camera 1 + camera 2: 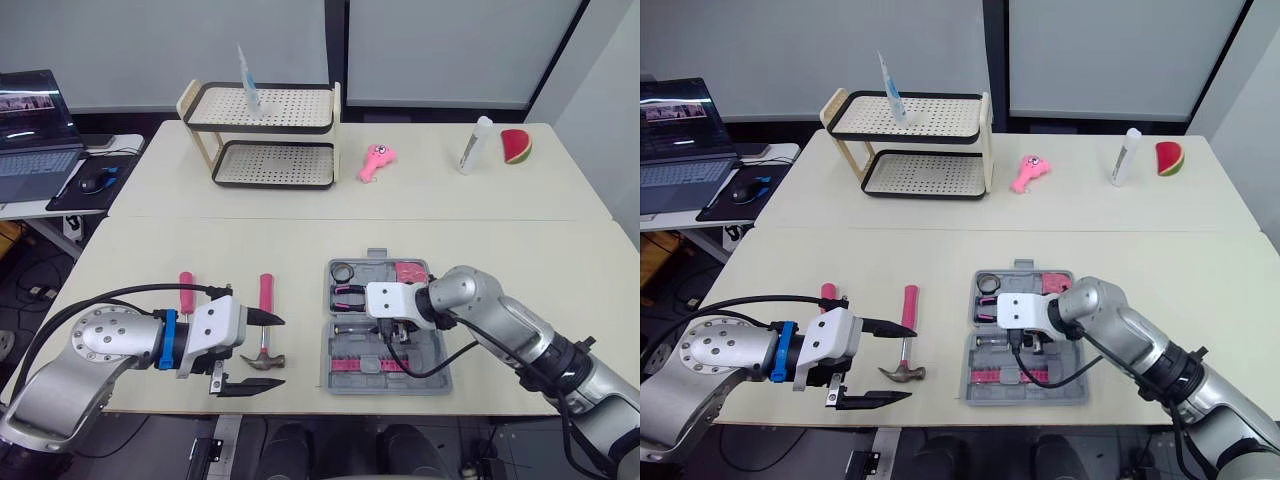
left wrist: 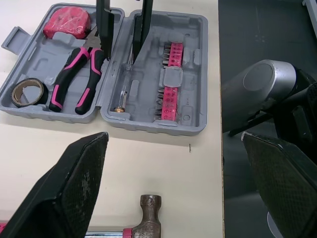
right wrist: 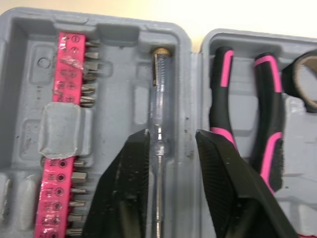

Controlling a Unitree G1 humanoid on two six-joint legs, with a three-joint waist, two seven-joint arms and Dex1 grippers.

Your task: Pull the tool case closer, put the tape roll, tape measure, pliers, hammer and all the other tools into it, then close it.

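Observation:
The grey tool case (image 1: pixel 436 380) lies open near the table's front edge. In it are a tape roll (image 1: pixel 343 271), pink-handled pliers (image 1: pixel 348 293), a pink tape measure (image 1: pixel 409 271), pink bit strips (image 3: pixel 64 124) and a clear tester screwdriver (image 3: pixel 159 99). My right gripper (image 3: pixel 171 144) hangs open over the case, one finger on each side of that screwdriver. A pink-handled hammer (image 1: pixel 265 300) and a red-handled screwdriver (image 1: pixel 186 285) lie on the table left of the case. Over the hammer's head (image 2: pixel 146 218) my left gripper (image 1: pixel 278 352) stands wide open and holds nothing.
At the back stand a two-tier rack (image 1: pixel 262 135), a pink toy (image 1: pixel 377 162), a white bottle (image 1: pixel 475 145) and a watermelon slice (image 1: pixel 516 146). A laptop (image 1: pixel 35 130) sits on a side table at the far left. The hammer head lies close to the table's front edge.

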